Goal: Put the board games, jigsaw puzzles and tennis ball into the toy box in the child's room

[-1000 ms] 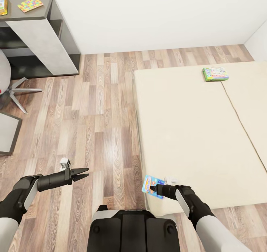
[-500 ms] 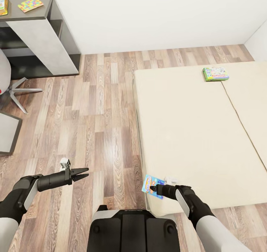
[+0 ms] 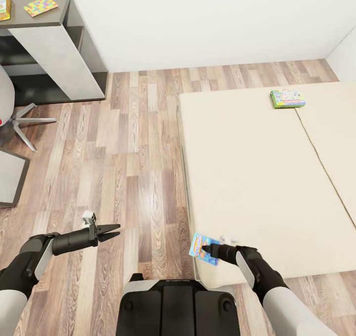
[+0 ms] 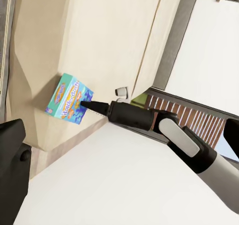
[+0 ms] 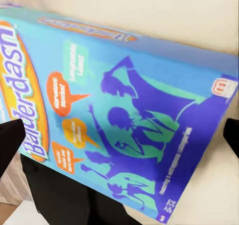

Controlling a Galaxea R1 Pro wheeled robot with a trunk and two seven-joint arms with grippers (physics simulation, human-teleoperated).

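At the near corner of the bed [image 3: 257,177], the right gripper [image 3: 206,249] is meeting the blue board game [image 3: 202,248]; whether its fingers are clamping the box I cannot tell. This thin glossy rectangular box is sitting tilted, its long axis running from left to right across the bed's corner. Far beyond the gripper, a pale green board game [image 3: 287,98] is lying flat on the matte cream cover. Over the wood-plank floor [image 3: 133,148], the left gripper [image 3: 112,230] is hanging with fingers parted, holding nothing.
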